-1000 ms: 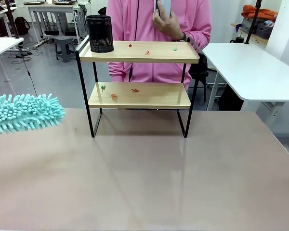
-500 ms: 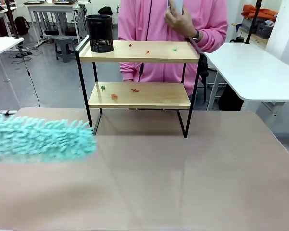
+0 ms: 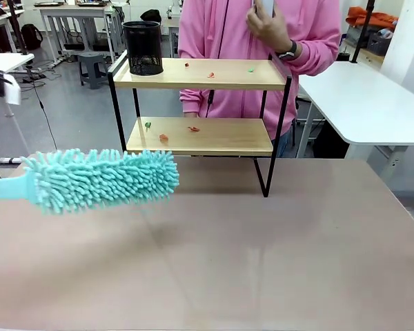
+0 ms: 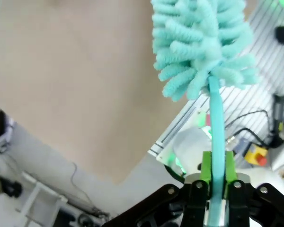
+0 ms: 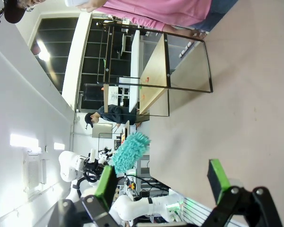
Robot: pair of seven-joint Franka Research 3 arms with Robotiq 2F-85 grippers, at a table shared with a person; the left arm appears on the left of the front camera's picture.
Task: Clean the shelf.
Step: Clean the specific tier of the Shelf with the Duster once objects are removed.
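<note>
Beige table [image 3: 262, 262] w/ shelf [image 3: 214, 138] at far centre, teal duster [image 3: 103, 179] over its left side, handle clamped in left gripper [image 4: 217, 177], right gripper [image 5: 161, 178] jaws wide apart w/ nothing betw., small coloured bits [image 3: 163, 138], poss. scraps, on both boards.

duster handle [image 3: 5, 187] cut by left edge, front-left foot of shelf [image 3: 221, 138] hidden behind duster head [image 3: 103, 179]

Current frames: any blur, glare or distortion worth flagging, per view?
Front view: duster crisp, soft sheen on the tabletop in front of the shelf. Left wrist view: soft overall, duster head fuzziest; left end effector shut on its handle. Right wrist view: rolled sideways, shelf lying on its side, light panel blown out, open right end effector sharp.
</note>
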